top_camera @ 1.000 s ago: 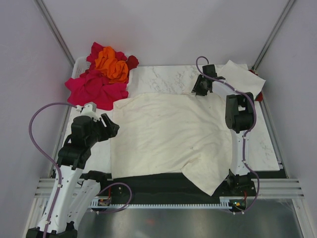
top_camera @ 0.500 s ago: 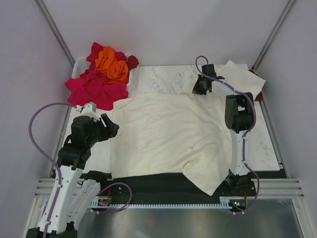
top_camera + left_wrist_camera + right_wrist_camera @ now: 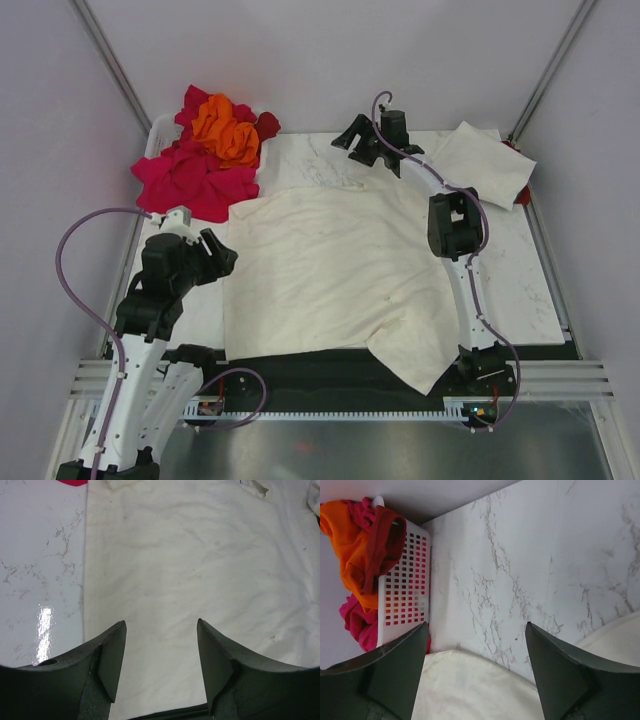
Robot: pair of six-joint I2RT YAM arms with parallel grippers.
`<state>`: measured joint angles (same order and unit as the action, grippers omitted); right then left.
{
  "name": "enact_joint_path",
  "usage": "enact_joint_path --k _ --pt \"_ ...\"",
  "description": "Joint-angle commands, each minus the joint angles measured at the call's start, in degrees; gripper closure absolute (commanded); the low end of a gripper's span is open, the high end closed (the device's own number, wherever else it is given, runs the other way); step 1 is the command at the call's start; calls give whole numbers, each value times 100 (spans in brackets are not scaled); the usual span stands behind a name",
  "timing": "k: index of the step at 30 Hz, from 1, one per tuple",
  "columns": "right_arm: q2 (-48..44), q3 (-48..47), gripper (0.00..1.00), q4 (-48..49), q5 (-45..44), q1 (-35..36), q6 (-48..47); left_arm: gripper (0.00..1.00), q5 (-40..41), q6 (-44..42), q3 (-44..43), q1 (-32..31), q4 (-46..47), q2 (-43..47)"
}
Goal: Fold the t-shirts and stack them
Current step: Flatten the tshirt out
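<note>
View from my station, fingers first. My left fingers [image 3: 107, 660] stand spread with nothing between them. In the left wrist view the gap frames the spread cream t-shirt [image 3: 190, 570], whose straight left edge runs down the frame beside bare marble desk [image 3: 40, 555]. In the top view the left fingers [image 3: 225, 255] sit at centre left, right at that edge. They do not touch the cloth.

My right fingers [image 3: 400, 670] are also spread wide and carry nothing. In the right wrist view they frame veined marble, with the far hem of the spread cream t-shirt [image 3: 460, 680] curving across the bottom of the frame. In the top view the right fingers [image 3: 350, 140] sit at upper centre, over bare desk [image 3: 310, 155] just beyond that hem.

The spread cream t-shirt [image 3: 330, 270] lies flat across the middle of the frame. One of its corners laps over the desk's near edge at lower right of centre.

A folded cream t-shirt [image 3: 485, 160] lies at upper right, well apart from both sets of fingers.

A heap of magenta, orange and dark red t-shirts [image 3: 215, 140] fills a white perforated basket [image 3: 405, 590] at upper left and spills over its rim toward the spread cream t-shirt.
</note>
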<state>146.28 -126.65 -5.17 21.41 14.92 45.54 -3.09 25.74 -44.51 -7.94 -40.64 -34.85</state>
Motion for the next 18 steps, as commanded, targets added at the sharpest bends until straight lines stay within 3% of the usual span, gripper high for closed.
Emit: enact_joint_path --k 1,10,14,18 --pt "-44 -229 13 315 382 -33 316 34 54 28 -75 30 83 40" --pt "-2485 2105 11 114 -593 -68 -774 35 63 63 -101 21 74 -504" --pt "-3736 3662 11 218 -813 -68 -915 37 169 352 -242 -40 196 -1268" --pt "-5105 5042 10 262 -884 -59 -1064 43 247 537 -224 -225 1205 -2463"
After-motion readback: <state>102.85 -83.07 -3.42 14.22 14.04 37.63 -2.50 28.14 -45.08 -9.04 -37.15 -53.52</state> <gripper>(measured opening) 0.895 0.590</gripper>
